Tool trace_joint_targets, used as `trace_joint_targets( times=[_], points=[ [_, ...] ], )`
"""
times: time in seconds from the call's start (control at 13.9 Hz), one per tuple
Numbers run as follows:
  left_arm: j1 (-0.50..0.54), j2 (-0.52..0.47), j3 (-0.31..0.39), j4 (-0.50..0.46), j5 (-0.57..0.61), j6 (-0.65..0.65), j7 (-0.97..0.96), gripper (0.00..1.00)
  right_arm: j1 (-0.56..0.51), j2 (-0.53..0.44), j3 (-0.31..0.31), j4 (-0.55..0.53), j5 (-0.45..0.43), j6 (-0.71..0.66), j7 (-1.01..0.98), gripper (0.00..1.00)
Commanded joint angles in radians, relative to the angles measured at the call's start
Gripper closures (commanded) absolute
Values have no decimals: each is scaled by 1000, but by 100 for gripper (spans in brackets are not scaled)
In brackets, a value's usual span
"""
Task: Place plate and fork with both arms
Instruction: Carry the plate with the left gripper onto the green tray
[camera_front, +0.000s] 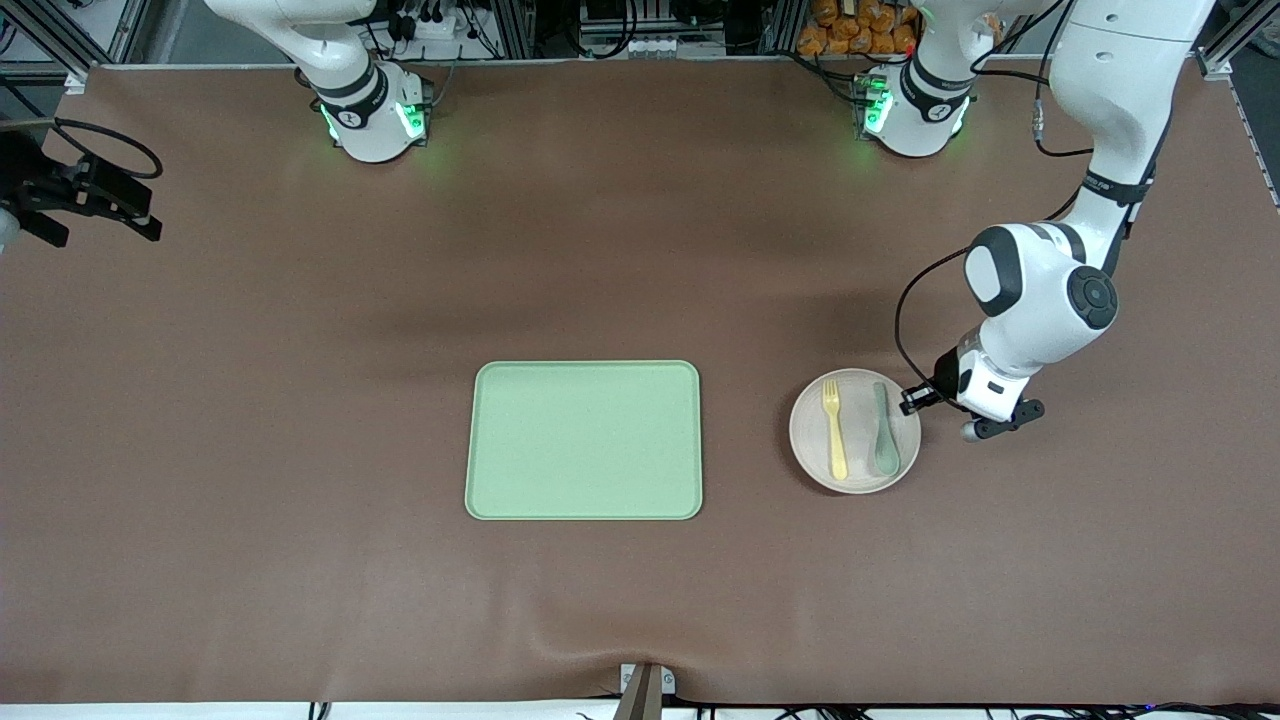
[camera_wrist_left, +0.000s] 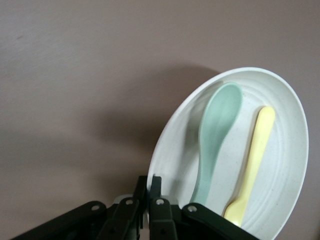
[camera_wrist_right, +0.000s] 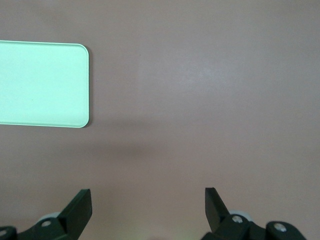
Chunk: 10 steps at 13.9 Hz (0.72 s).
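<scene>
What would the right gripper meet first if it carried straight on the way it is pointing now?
Probably just the bare brown table: the open right gripper points down at it, and the green tray lies off to one side.

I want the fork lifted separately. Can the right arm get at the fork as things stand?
Probably not easily. The right claw waits open at the right arm's end of the table, with the tray between. The fork lies on the plate, whose rim the left claw pinches shut.

The left arm reaches down low, its claw (camera_wrist_left: 149, 192) pinched shut on the plate (camera_wrist_left: 280, 165) rim at about three o'clock. The right arm waits raised, its claw (camera_wrist_right: 148, 210) spread wide, apparently idle.
</scene>
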<state>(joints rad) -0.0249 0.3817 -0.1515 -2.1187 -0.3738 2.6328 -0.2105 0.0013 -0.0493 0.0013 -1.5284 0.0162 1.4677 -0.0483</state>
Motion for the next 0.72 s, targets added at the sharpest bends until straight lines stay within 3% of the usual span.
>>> trace_joint_targets(
  times=[0.0, 0.36, 0.65],
  points=[
    [5, 9, -37, 86, -31, -36, 0, 100, -14, 0, 8, 5, 10, -9, 1, 0],
    [-101, 110, -49, 329, -31, -193, -23, 100, -11, 0, 8, 7, 10, -7, 1, 0],
    [-243, 239, -46, 514, -19, -209, -99, 100, -11, 2, 8, 7, 10, -6, 1, 0]
  ],
)
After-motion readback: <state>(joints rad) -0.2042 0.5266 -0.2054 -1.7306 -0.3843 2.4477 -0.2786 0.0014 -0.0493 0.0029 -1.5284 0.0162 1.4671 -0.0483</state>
